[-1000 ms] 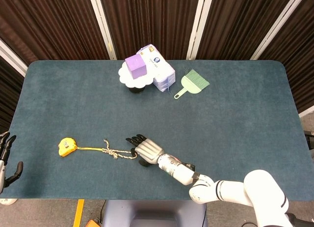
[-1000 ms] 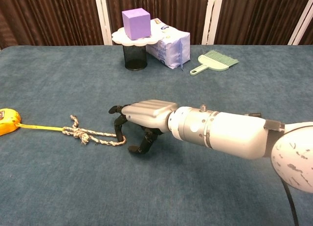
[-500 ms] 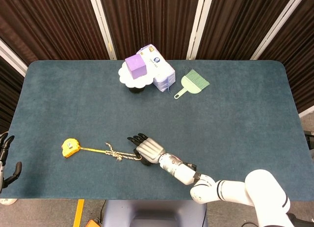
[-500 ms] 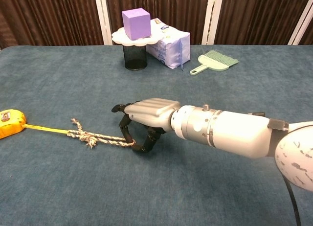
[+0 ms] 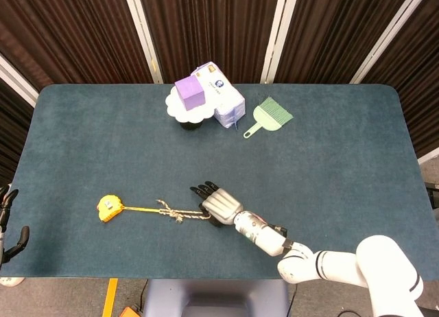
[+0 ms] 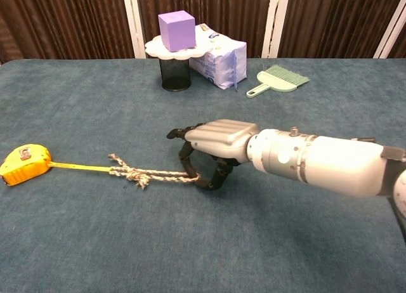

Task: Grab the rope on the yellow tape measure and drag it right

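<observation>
The yellow tape measure (image 5: 108, 208) (image 6: 24, 163) lies on the blue table at the front left, its yellow blade drawn out to the right. A knotted pale rope (image 5: 180, 213) (image 6: 146, 175) runs from the blade's end to my right hand (image 5: 219, 206) (image 6: 216, 147). That hand pinches the rope's right end, its dark fingertips curled down around it. The rope is stretched taut. My left hand (image 5: 8, 221) hangs at the table's left edge, off the surface, holding nothing, fingers apart.
At the back stand a black cup (image 6: 176, 74) with a white plate and purple cube (image 6: 176, 30) on top, a tissue pack (image 6: 219, 58) beside it, and a green hand brush (image 6: 279, 79) to the right.
My right hand has closed on the rope's end and moved right. The rope pulled straight and the tape measure slid right along the table.
</observation>
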